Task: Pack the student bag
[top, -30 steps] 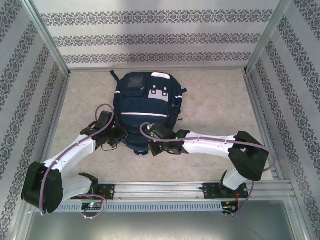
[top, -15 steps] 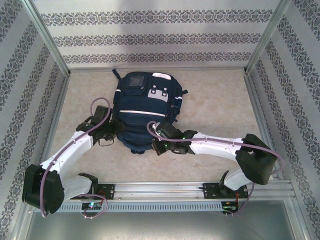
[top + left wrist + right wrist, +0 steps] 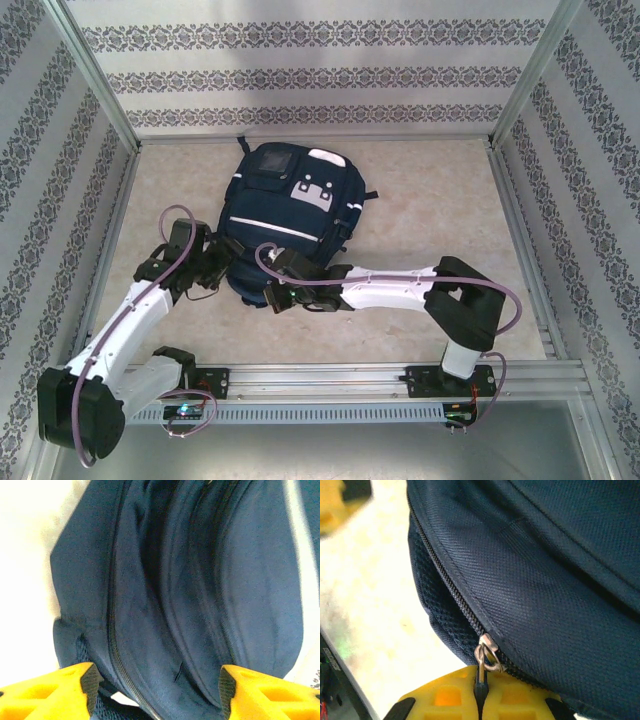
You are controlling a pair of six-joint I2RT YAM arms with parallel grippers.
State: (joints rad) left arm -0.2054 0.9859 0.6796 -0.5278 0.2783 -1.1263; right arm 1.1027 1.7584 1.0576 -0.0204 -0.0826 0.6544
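The student bag (image 3: 290,215) lies flat on the tabletop (image 3: 430,210), soft fabric likely to sag and bunch. The right pincer (image 3: 481,692) is clamped on its zipper pull (image 3: 486,657), the surest handle; the left pincer (image 3: 156,687) gapes empty at the bag's flank.

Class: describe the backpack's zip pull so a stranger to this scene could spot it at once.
Find the navy student bag lying on the pale table. Follow the zip curving round its near end to the small silver zip pull. Unlike the dark fabric around it, it is shiny metal, its tab pinched in the shut right claw.
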